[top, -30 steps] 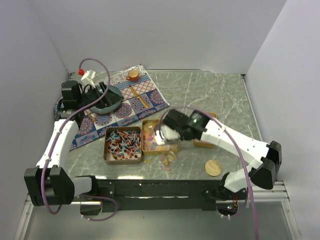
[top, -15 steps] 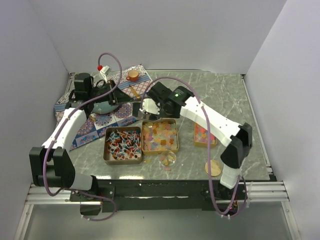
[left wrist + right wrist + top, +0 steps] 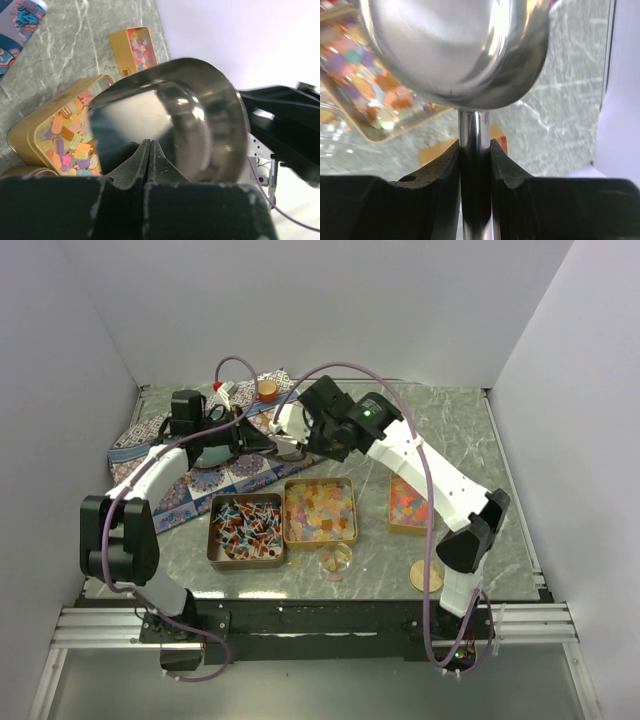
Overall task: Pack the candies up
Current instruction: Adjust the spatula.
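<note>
Candies fill three gold tins: red-white-black ones in the left tin (image 3: 245, 528), pale squares in the middle tin (image 3: 320, 510) (image 3: 65, 142), bright pieces in the right tin (image 3: 410, 505) (image 3: 137, 47). My right gripper (image 3: 312, 428) (image 3: 475, 145) is shut on the handle (image 3: 474, 150) of a steel scoop (image 3: 291, 447) (image 3: 455, 45), held in the air behind the middle tin. My left gripper (image 3: 262, 440) (image 3: 150, 142) is shut, its tips right at the scoop's bowl (image 3: 200, 115). Whether they pinch the rim does not show.
A patterned mat (image 3: 230, 465) lies at the back left with a teal bowl (image 3: 212, 450) and a small orange jar (image 3: 267, 390) on it. A little glass dish (image 3: 334, 558) holding a few sweets and a cork disc (image 3: 427, 575) sit near the front edge.
My right arm lifted the scoop from the middle tin and carried it back and left. My left arm swung right from the teal bowl to meet it, and its gripper shut.
</note>
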